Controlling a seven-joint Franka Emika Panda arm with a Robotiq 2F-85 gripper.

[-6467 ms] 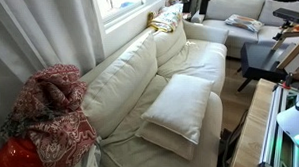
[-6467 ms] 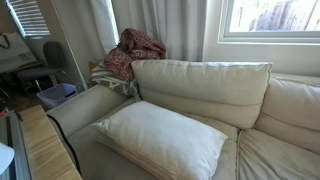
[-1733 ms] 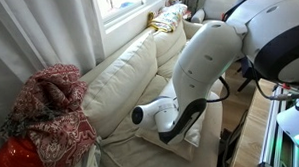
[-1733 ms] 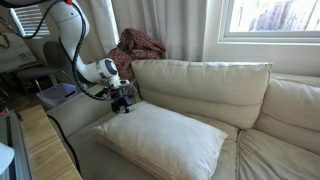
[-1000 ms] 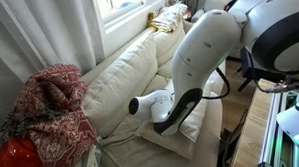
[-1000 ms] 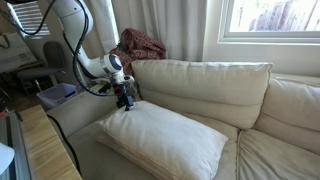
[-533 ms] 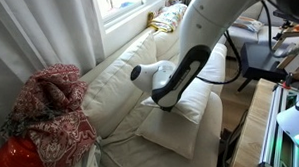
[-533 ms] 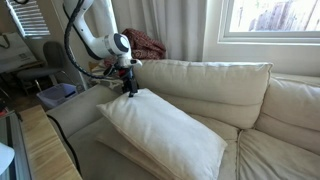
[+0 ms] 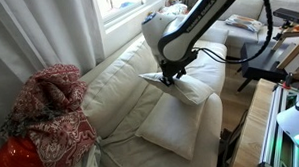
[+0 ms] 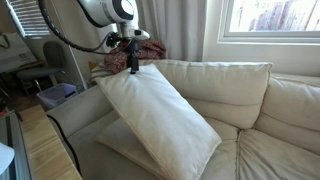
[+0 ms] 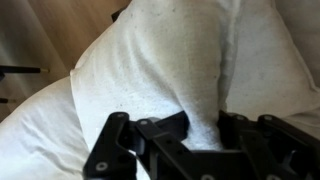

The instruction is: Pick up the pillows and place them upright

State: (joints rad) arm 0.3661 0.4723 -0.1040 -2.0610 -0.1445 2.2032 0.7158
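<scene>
My claw (image 10: 131,67) is pinched tight on a puckered edge of one plump cream fabric pillow (image 10: 160,112), which hangs tilted above its flat-lying twin (image 9: 176,129).

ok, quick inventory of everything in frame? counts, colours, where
lifted pillow: one, cream, hanging tilted by an edge above the seat
flat pillow: one, cream, lying on the seat under the lifted one
sofa: one, cream, fills most of both exterior views
blanket: one, red patterned, heaped at the sofa's end
curtain: white, behind the sofa by the window
window: one, above the sofa back
bin: one, blue, on the floor beside the sofa
arm: one, white, reaching in over the sofa's end
end effector: one, black, shut on the lifted pillow's edge
</scene>
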